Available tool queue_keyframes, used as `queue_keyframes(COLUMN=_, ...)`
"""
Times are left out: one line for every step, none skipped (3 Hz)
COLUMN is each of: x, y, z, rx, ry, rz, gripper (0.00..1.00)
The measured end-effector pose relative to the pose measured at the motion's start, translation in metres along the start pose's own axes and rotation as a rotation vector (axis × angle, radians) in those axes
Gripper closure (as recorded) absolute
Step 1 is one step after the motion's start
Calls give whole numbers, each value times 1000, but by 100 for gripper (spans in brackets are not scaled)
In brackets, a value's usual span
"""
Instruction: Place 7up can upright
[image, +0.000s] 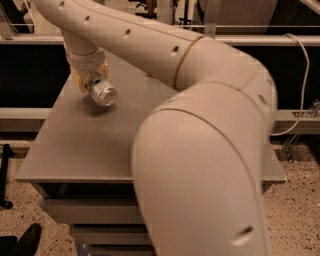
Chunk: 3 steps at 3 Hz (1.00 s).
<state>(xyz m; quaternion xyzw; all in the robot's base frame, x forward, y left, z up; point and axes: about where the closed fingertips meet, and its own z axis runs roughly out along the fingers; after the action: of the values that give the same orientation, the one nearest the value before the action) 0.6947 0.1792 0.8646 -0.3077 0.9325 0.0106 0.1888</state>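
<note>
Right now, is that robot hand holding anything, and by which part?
The gripper, above the table, holds the tilted 7up can by its sides.

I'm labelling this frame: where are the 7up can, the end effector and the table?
7up can (104, 93), camera view, shiny round end.
end effector (91, 80), camera view, midway between fingertips, gripping the can, table's far left.
table (75, 145), camera view, bare grey top.

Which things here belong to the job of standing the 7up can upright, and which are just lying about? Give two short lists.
Job in hand:
- 7up can, tilted, held over the table's far left corner
- gripper, closed on the can
- grey table

Lying about:
- white cable, at right
- dark object on the floor, lower left
</note>
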Motion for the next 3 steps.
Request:
queue_keyframes(x=4, y=-30, z=-52, rx=-85, ry=-206, rz=-90, gripper=100)
queue_keyframes(x=5, y=-36, z=-82, rx=-216, ry=-399, rz=-142, gripper=100)
queue_keyframes(x=-1, y=-42, z=-106, rx=-344, ry=-598, rz=-143, gripper=100)
